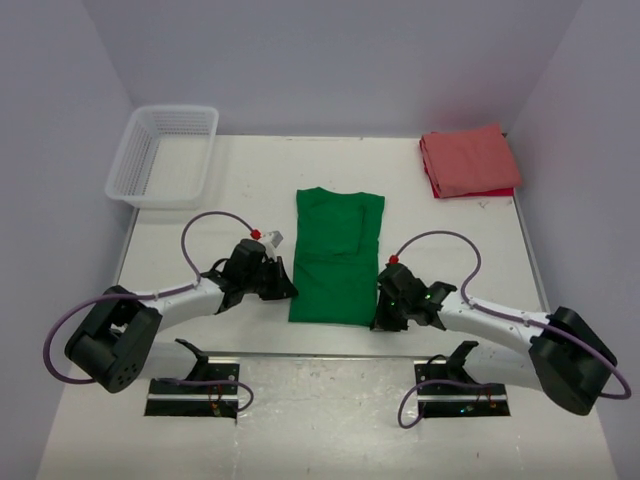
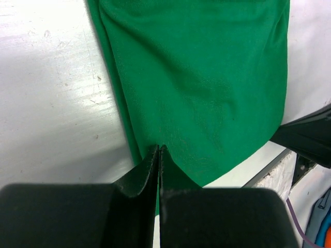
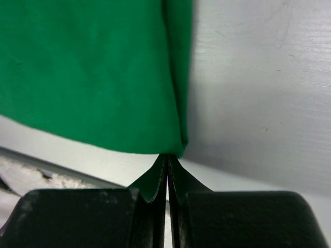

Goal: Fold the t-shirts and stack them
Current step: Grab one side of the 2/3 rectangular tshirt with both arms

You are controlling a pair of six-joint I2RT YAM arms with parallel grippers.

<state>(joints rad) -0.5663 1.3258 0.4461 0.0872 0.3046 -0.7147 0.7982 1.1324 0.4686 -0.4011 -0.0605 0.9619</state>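
Green t-shirt (image 1: pixel 337 260) lay mid-frame; left end effector (image 2: pixel 158 151) was at its left edge and right end effector (image 3: pixel 167 157) at a lower corner, seemingly to fold upward.

No legible txt, labels or nos. in any view; specks on base plate (image 1: pixel 212 397) poss. markings, too small

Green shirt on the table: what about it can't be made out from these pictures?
- Top view: the green t-shirt's near right corner is covered by the right gripper.
- Both wrist views: its collar end is cut off by the top edge.
- All views: how many layers lie folded underneath is hidden by the top layer.
- Right wrist view: the cloth's weave is blurred.
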